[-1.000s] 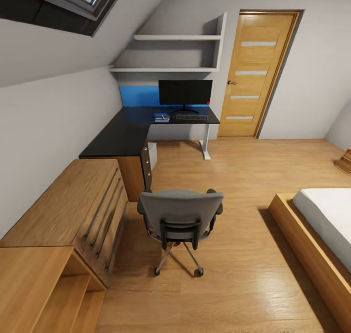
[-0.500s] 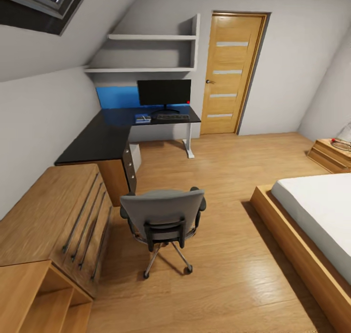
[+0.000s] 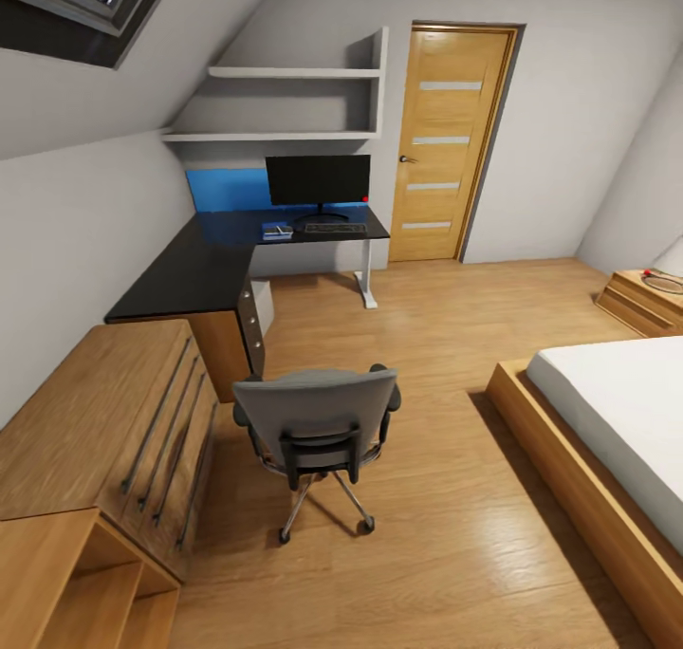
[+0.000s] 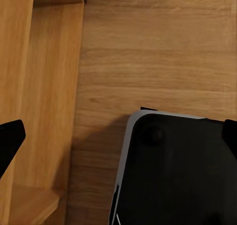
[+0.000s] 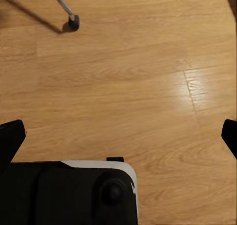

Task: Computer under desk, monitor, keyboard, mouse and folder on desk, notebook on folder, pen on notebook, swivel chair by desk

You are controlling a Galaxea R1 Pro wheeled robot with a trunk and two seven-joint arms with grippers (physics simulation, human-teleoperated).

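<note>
Swivel chair [image 3: 318, 431]: stands on the wood floor, its grey back turned toward the robot, well apart from the desk [image 3: 204, 269], which lies ahead and to the left.
Desk contents: monitor [image 3: 318, 181] at the far end, keyboard [image 3: 329, 228] in front of it, a blue stack, probably the folder [image 3: 277, 232], just beside the keyboard.
Computer [image 3: 265, 305]: pale case under the desk by the drawer unit.
Left gripper [image 4: 118, 136]: spread wide, holding nothing, pointed down at the floor.
Right gripper [image 5: 118, 136]: likewise spread and empty; a chair castor [image 5: 73, 22] shows ahead of it.
Deciding relation: the chair sits dead ahead between both arms, so neither is clearly nearer.
</note>
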